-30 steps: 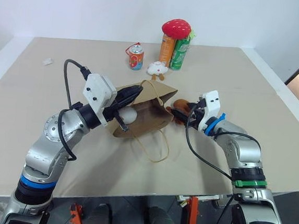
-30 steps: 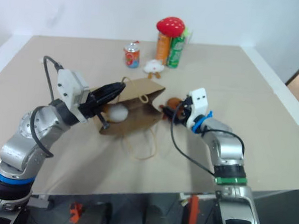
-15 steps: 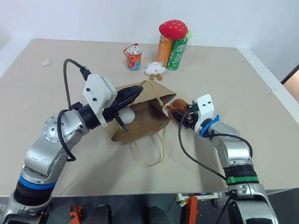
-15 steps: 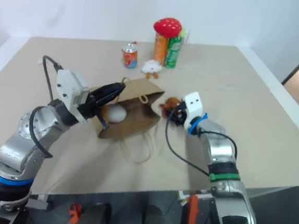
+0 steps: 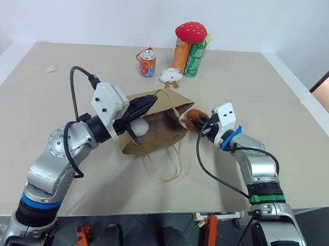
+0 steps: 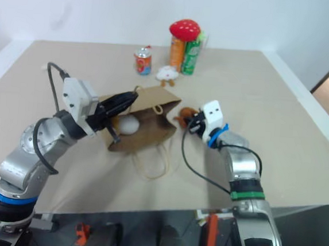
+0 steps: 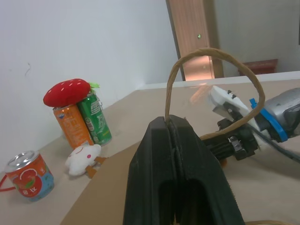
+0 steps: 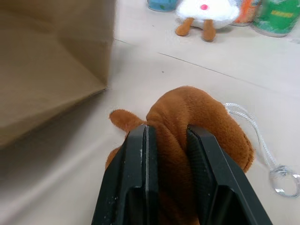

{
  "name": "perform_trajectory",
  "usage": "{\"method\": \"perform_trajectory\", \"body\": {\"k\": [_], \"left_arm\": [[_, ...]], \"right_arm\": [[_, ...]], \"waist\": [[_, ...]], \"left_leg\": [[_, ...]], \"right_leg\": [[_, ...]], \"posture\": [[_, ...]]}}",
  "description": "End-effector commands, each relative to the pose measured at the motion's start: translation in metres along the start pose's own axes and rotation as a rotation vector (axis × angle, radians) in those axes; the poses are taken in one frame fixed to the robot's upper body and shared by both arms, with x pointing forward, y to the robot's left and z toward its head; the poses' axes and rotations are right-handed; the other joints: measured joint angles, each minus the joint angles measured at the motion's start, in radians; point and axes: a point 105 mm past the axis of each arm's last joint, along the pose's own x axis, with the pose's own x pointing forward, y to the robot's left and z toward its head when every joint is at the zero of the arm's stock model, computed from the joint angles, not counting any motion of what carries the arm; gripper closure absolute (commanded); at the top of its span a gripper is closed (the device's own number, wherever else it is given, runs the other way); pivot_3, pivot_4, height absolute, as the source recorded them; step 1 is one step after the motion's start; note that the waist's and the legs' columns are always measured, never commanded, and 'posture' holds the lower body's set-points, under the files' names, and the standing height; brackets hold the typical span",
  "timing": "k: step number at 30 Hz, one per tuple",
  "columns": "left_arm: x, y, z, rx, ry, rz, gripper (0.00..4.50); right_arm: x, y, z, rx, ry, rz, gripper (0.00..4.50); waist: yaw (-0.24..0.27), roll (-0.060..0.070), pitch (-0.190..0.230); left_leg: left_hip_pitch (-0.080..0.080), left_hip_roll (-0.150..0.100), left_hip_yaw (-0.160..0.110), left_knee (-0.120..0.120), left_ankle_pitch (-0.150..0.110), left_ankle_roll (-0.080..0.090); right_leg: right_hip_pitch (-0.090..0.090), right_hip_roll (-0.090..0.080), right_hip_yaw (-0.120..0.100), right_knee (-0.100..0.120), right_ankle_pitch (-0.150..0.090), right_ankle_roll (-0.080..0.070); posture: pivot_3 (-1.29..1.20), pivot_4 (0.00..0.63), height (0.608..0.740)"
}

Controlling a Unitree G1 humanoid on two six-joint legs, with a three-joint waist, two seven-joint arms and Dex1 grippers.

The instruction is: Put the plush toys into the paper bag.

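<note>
1. A beige table [image 5: 50, 107] fills the scene, seen from above the robot's two arms.
2. A brown kraft paper bag [image 5: 167, 126] lies on its side near the middle of the table, its open mouth toward the robot.
3. The left gripper [image 7: 174, 123] has its two black fingers pressed fully together, pinching one tan cord handle [image 7: 211, 51] of the bag, which loops up above the fingertips. It holds the bag's mouth raised.
4. A pale, rounded plush toy [image 5: 141, 127] sits just inside the bag's mouth, beside the left gripper.
5. The bag's second cord handle [image 5: 164, 163] lies loose on the table in front of the bag, toward the robot.
6. The right gripper [image 8: 166, 133] is clamped on a fuzzy orange-brown plush toy [image 8: 206, 117], squeezing it between both fingers. The toy is just beside the bag, outside it.
7. A thin white cord loop [image 8: 262, 150] trails from the brown toy.
8. At the far side of the table stand an orange can [image 5: 182, 55] and a green can [image 5: 197, 58] side by side, with a red strawberry plush [image 5: 193, 30] resting on top of them.
9. A small white plush [image 5: 171, 76] lies in front of the cans, and a shorter red and blue can [image 5: 148, 63] stands just beside it.
</note>
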Motion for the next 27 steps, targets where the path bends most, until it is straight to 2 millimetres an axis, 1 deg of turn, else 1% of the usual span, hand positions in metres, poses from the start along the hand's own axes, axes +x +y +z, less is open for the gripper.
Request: {"method": "perform_trajectory", "body": {"k": [1, 3, 5, 8, 12, 16, 20, 22, 24, 25, 26, 27], "left_arm": [[0.001, 0.001, 0.011, 0.027, -0.039, -0.006, 4.50], [0.001, 0.000, 0.011, 0.030, -0.038, -0.005, 4.50], [0.001, 0.001, 0.011, 0.031, -0.037, -0.001, 4.50], [0.000, 0.002, 0.012, 0.036, -0.036, 0.004, 4.50], [0.001, 0.001, 0.012, 0.036, -0.039, 0.003, 4.50], [0.001, 0.000, 0.012, 0.035, -0.040, 0.002, 4.50], [0.000, 0.000, 0.013, 0.037, -0.038, 0.012, 4.50], [0.000, 0.000, 0.012, 0.036, -0.037, 0.016, 4.50], [-0.001, 0.000, 0.012, 0.035, -0.037, 0.017, 4.50], [-0.001, 0.000, 0.012, 0.035, -0.037, 0.017, 4.50], [-0.001, 0.000, 0.012, 0.034, -0.036, 0.018, 4.50], [-0.001, 0.000, 0.012, 0.034, -0.036, 0.018, 4.50]], "right_arm": [[0.016, 0.067, 0.035, -0.015, -0.082, 0.265, 3.40], [0.031, 0.075, 0.035, -0.005, -0.103, 0.269, 3.40], [0.043, 0.079, 0.033, -0.004, -0.101, 0.257, 3.40], [0.075, 0.077, 0.031, -0.025, -0.132, 0.185, 3.40], [0.104, 0.065, 0.030, -0.157, -0.131, 0.066, 3.40], [0.124, 0.056, 0.034, -0.213, -0.147, 0.008, 3.40], [0.131, 0.055, 0.030, -0.222, -0.160, -0.017, 3.40], [0.130, 0.057, 0.029, -0.202, -0.172, -0.013, 2.84], [0.128, 0.059, 0.031, -0.194, -0.185, 0.001, 2.46], [0.126, 0.061, 0.034, -0.185, -0.195, 0.009, 2.05], [0.124, 0.063, 0.037, -0.181, -0.205, 0.019, 1.54], [0.122, 0.065, 0.039, -0.188, -0.213, 0.030, 1.41]], "waist": [[0.000, 0.000, 0.000], [0.000, 0.000, 0.000], [0.000, -0.001, -0.001], [0.001, -0.001, -0.001], [0.000, -0.001, 0.000], [0.002, -0.001, -0.001], [0.001, -0.001, -0.001], [0.001, -0.001, -0.001], [0.001, -0.001, -0.001], [0.001, -0.001, -0.001], [0.001, -0.001, -0.001], [0.001, -0.001, -0.001]], "left_leg": [[0.000, 0.000, 0.000, 0.000, 0.000, 0.000], [0.000, 0.001, 0.000, 0.000, 0.000, 0.000], [0.000, 0.001, 0.000, 0.000, 0.000, 0.000], [0.000, 0.001, 0.000, 0.001, 0.000, 0.000], [-0.002, 0.000, 0.000, 0.003, 0.000, 0.000], [-0.002, 0.000, 0.000, 0.002, 0.000, 0.000], [-0.002, 0.000, 0.000, 0.002, 0.000, 0.000], [-0.002, 0.000, 0.000, 0.001, 0.000, 0.000], [-0.002, 0.000, 0.000, 0.000, 0.000, 0.000], [-0.002, 0.000, 0.000, 0.000, 0.000, 0.000], [-0.002, 0.000, 0.000, 0.000, 0.000, 0.000], [-0.002, 0.000, 0.000, 0.000, 0.000, 0.000]], "right_leg": [[0.000, 0.000, 0.000, 0.000, 0.000, 0.000], [0.000, 0.001, 0.000, 0.001, 0.000, 0.000], [0.000, 0.001, 0.000, 0.001, 0.000, 0.000], [0.000, 0.001, 0.000, 0.000, 0.000, 0.000], [0.000, 0.001, 0.001, 0.000, 0.000, 0.000], [-0.001, 0.001, 0.001, 0.000, 0.001, 0.001], [-0.001, 0.001, 0.001, 0.000, 0.001, 0.002], [-0.001, 0.001, 0.001, 0.000, 0.003, 0.005], [-0.001, 0.001, 0.001, 0.000, 0.003, 0.005], [-0.001, 0.001, 0.001, 0.000, 0.003, 0.005], [-0.001, 0.001, 0.001, 0.000, 0.003, 0.005], [-0.001, 0.001, 0.001, 0.000, 0.003, 0.005]], "posture": [[0.00, 0.150, 0.740], [0.00, 0.150, 0.740], [0.00, 0.150, 0.740], [0.00, 0.150, 0.740], [0.00, 0.150, 0.740], [0.00, 0.150, 0.740], [0.00, 0.150, 0.740], [0.00, 0.150, 0.740], [0.00, 0.150, 0.740], [0.00, 0.150, 0.740], [0.00, 0.150, 0.740], [0.00, 0.150, 0.740]]}}
